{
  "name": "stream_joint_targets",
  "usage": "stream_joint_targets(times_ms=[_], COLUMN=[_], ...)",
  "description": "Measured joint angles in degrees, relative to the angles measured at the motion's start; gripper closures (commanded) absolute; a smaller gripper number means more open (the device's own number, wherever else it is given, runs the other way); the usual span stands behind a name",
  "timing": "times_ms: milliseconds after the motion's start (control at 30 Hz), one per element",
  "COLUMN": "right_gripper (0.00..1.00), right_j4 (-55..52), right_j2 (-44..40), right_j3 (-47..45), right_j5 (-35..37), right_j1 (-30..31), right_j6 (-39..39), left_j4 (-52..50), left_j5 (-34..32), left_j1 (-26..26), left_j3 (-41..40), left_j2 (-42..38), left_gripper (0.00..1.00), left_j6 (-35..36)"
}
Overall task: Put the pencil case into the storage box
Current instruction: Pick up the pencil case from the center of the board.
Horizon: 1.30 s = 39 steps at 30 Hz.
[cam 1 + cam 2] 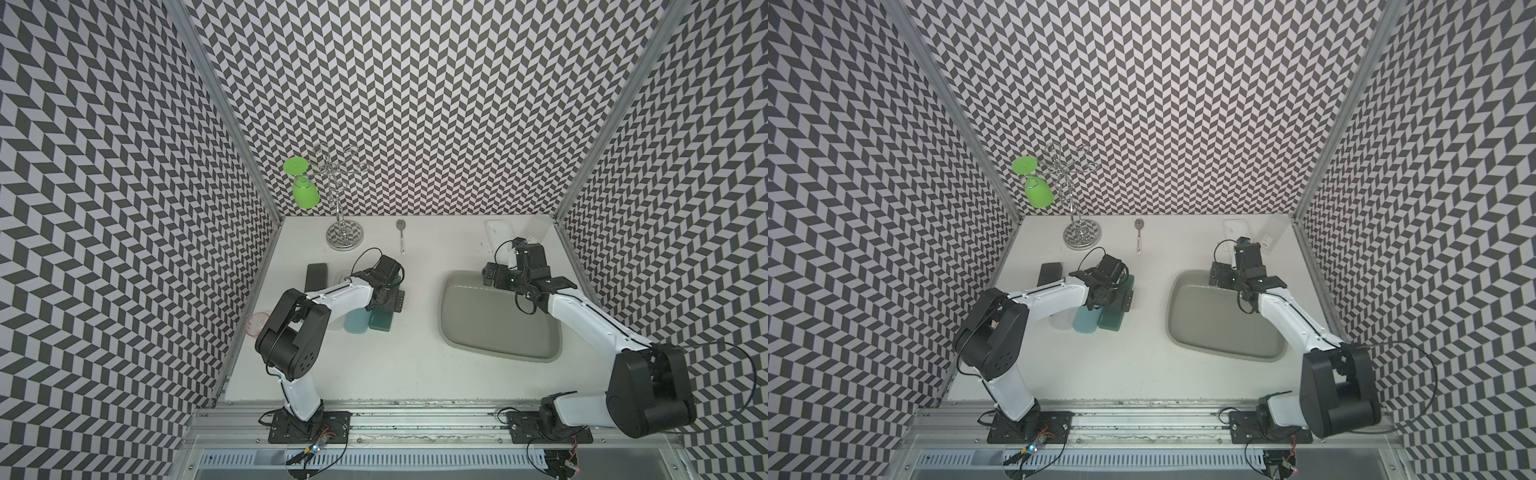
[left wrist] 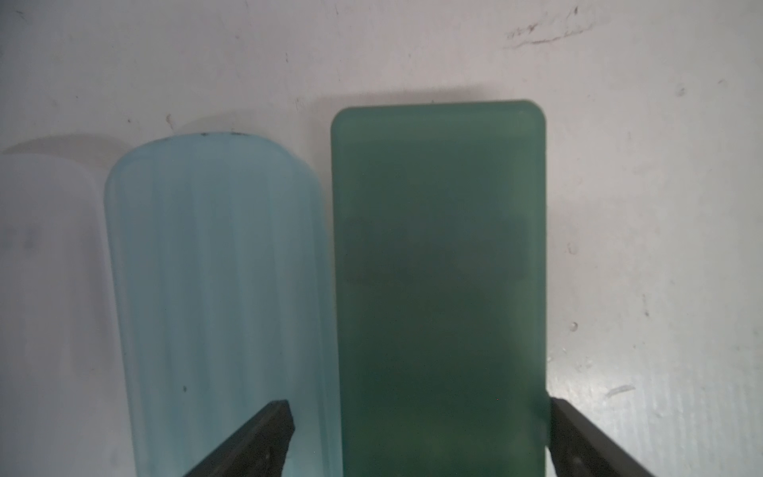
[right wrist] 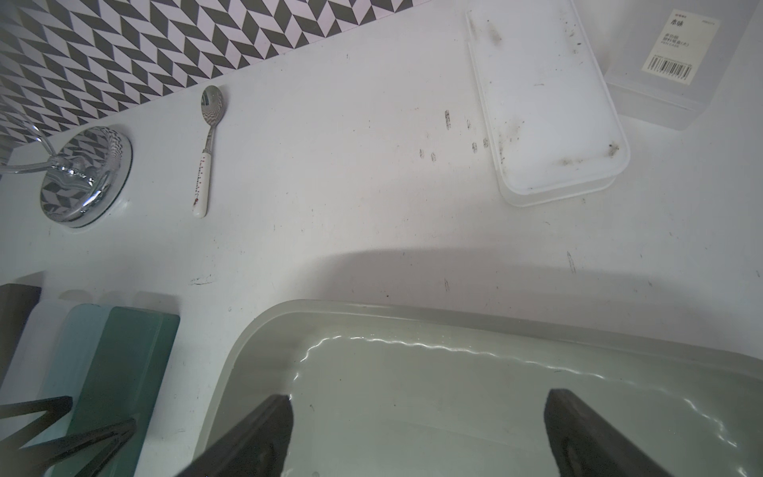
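Several pencil cases lie side by side at the left. The dark green case (image 2: 437, 247) is the rightmost of them, with a light blue case (image 2: 214, 268) beside it. My left gripper (image 2: 419, 413) hangs open low over the green case (image 1: 381, 322). One fingertip (image 2: 280, 417) is above the blue case and the other is at the green case's outer edge, with no grip on it. The grey-olive storage box (image 1: 498, 356) sits at the right, and nothing lies in it. My right gripper (image 3: 417, 400) is open over its far left corner (image 3: 264, 326).
A frosted white case (image 2: 45, 247) and a black case (image 1: 316, 276) lie left of the blue one. A chrome glass rack (image 1: 344, 237) holds a green glass (image 1: 305, 195) at the back left. A spoon (image 1: 401, 235) lies mid-back, and white cases (image 3: 545, 103) lie at the back right.
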Motion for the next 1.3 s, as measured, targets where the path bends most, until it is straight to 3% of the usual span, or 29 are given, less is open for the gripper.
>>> stream_joint_targets(times_ms=[300,867,933,1033,1067,1300], right_gripper=[0.0,0.0,0.0,0.0,0.0,0.01], right_j4=[-0.39,-0.5,-0.5,-0.5,-0.5,-1.05], right_j2=[-0.02,-0.61,-0.63,-0.63,-0.63,-0.92], right_j3=[-0.04,-1.07,-1.07,-1.07,-1.07,-1.03], right_j5=[0.02,0.24,0.31,0.33,0.33,0.72], right_j1=[0.0,-0.04,-0.07,-0.07,-0.11,-0.42], right_j6=[-0.63,-1.42,-1.49,-1.51,-1.51,-1.51], left_j4=[-2.01,-5.46,-6.25,-6.88,-6.93,-10.32], left_j5=[0.09,-0.76,-0.85,-0.79,-0.79,-1.77], left_j1=[-4.5,-6.14,-6.19,-6.25,-6.25,-6.36], left_j3=[2.08,8.5,8.9,9.81,10.16,12.85], left_j2=[1.31,8.02,8.17,8.83,9.07,9.92], left_gripper=[0.0,0.0,0.04,0.27,0.3,0.27], left_j6=[-3.1,-4.61,-4.5,-4.09,-4.0,-4.2])
